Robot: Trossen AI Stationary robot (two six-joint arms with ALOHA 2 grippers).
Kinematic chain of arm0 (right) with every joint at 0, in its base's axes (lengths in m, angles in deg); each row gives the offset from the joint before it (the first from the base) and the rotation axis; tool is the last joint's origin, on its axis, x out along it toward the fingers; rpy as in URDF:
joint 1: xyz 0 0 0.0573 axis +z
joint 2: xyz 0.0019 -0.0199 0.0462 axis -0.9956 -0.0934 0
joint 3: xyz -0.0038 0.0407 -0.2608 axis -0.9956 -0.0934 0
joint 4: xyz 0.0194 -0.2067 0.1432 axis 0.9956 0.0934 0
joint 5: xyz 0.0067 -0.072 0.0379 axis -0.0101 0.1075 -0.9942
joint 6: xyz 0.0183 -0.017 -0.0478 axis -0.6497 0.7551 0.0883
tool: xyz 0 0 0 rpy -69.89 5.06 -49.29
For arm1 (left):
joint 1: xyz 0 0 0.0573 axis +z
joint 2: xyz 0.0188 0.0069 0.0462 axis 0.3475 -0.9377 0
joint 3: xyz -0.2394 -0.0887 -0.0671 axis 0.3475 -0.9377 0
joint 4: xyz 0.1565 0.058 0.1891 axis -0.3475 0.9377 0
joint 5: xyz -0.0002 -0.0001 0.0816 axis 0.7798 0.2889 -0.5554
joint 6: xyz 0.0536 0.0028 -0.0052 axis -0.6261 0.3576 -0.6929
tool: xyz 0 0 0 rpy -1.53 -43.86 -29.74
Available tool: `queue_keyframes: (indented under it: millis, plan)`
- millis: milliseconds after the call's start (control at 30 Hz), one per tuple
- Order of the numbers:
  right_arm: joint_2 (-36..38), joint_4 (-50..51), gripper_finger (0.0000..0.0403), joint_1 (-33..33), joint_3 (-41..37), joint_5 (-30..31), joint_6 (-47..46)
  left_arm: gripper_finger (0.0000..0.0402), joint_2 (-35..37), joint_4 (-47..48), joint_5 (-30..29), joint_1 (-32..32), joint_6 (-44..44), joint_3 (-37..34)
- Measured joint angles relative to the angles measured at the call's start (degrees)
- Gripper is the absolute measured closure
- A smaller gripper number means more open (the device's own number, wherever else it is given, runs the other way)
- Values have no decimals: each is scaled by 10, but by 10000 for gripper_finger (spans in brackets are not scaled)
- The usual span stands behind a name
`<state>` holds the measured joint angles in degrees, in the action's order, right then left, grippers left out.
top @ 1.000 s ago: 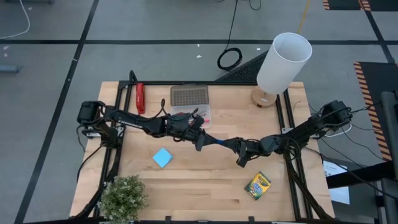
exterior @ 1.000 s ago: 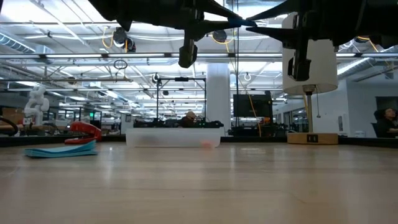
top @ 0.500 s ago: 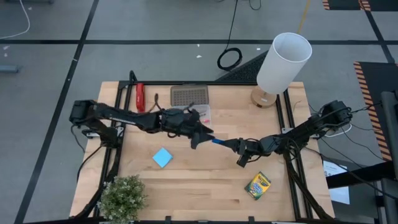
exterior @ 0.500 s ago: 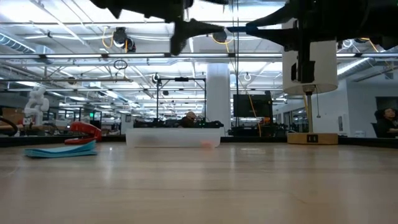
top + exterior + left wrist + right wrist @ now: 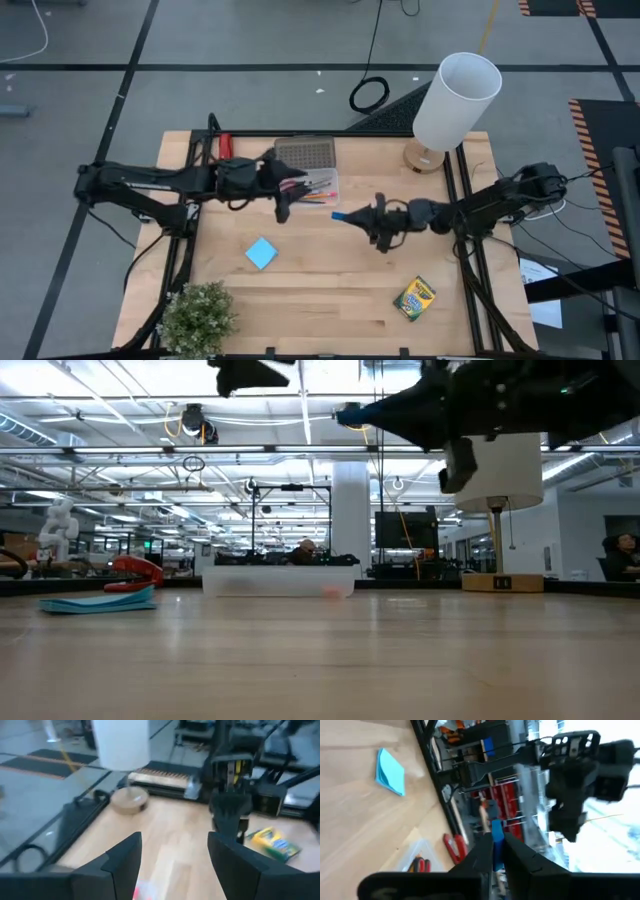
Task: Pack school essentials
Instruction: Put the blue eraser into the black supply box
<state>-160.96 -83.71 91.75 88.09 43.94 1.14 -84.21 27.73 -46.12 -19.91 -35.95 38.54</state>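
The clear case [image 5: 318, 185] at the counter's [image 5: 330, 290] back was seen partly filled with pencils. A small blue item [image 5: 339, 214], clamped in the right claw [image 5: 352, 215], was held beside it. The left claw [image 5: 283, 210] was spread, empty. Note pad [image 5: 261, 253] and crayon box [image 5: 414, 298] remained unpacked

Light: bright, even, from overhead ceiling strips | Shadows: faint on desk [image 5: 330, 280] | Blur: both wrist views smeared | Low view: foreground soft
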Motion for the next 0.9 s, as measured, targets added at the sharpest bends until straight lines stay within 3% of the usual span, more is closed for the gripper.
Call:
queue_keyframes:
  millis: [300, 500, 667, 900]
  plan:
    - [0, 170, 379, -120, 94, -119, -84, 172, -2, 95, -46, 0, 7, -5]
    - [-10, 191, 379, -184, 116, -177, -95, 172, -15, 118, -47, 12, -6, -10]
    - [-75, 192, 381, -217, 148, -225, -107, 172, -16, 114, -46, 30, -17, -10]
    - [-172, 194, 380, -221, 198, -225, -109, 172, -16, 116, -46, 44, 8, -9]
